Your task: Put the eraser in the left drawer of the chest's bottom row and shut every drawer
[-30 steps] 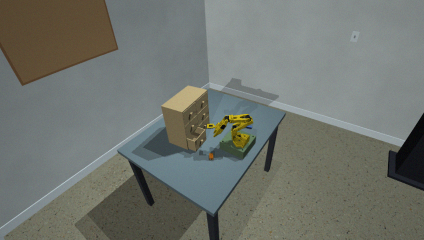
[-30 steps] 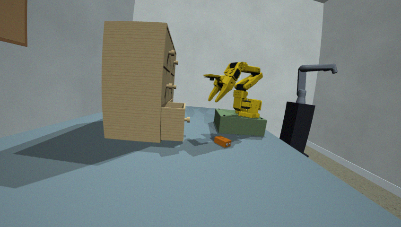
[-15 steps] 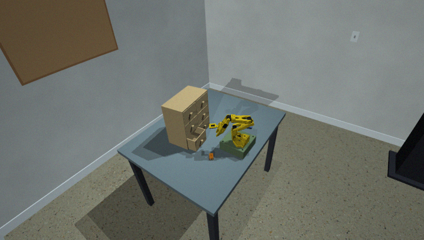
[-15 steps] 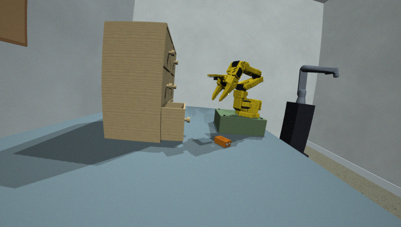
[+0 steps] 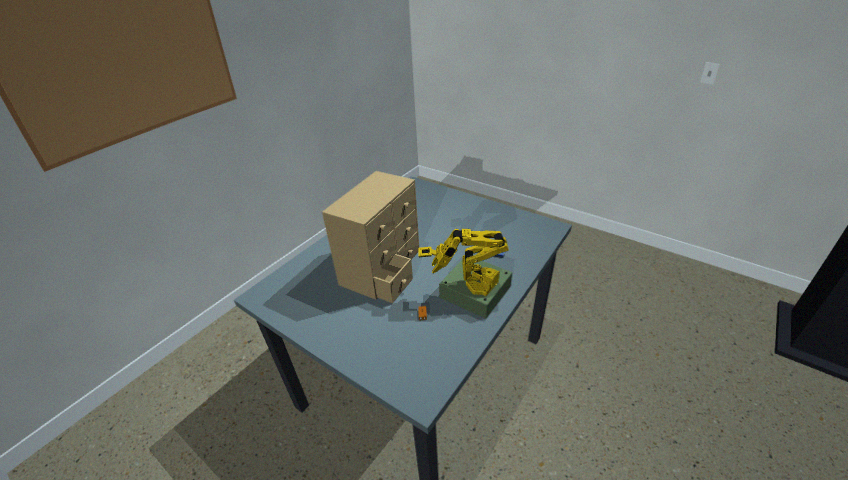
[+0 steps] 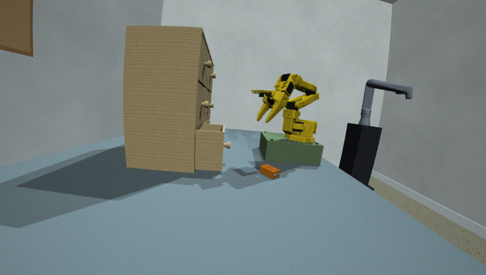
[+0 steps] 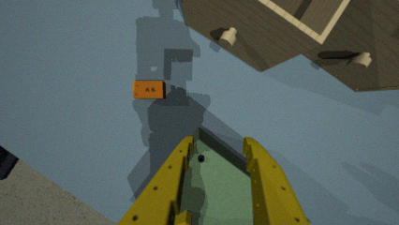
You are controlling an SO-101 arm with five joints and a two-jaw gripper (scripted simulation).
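Top: fingers (image 5: 433,271) (image 6: 262,121) up in the air, off the front of the chest (image 5: 351,249) (image 6: 160,98) (image 7: 375,77), pointing down at a slant. Bottom-left drawer (image 5: 386,290) (image 6: 208,148) (image 7: 300,27) is pulled out, lower than the fingers and to the chest side of them. Orange block (image 5: 422,312) (image 6: 269,171) (image 7: 149,89) sits on the desk (image 5: 380,350) (image 6: 238,221) (image 7: 70,47), lower than the fingers and off to the side. A bit of something blue (image 5: 501,255) shows past the arm, on the far side of it from the fingers; mostly hidden, can't ID it.

Exterior: fingers apart, tips above the drawer rim level, between chest and green base block (image 6: 289,152) (image 7: 220,187). Nothing between them. Orange block lies flat below the tips, nearer the camera, two round silvery spots on its end. Looks like a battery, not an eraser. The other drawers whose fronts I can see look shut.

Wrist: partly open fingers, gap clean, green block seen through it. Orange block, marked "A6", ahead and left of the tips in frame. Open drawer ahead and right, only part of its inside in frame. Eraser: can't tell where it is from these views.

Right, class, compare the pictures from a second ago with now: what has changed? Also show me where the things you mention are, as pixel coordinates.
The gripper (image 5: 433,268) (image 6: 262,121) (image 7: 218,140) has drawn back slightly from the chest (image 5: 352,252) (image 6: 160,98) (image 7: 381,77). Nothing was taken hold of or let go. The pulled-out drawer (image 5: 386,290) (image 6: 208,149) (image 7: 291,20) and the orange block (image 5: 422,312) (image 6: 268,171) (image 7: 149,89) stayed put.
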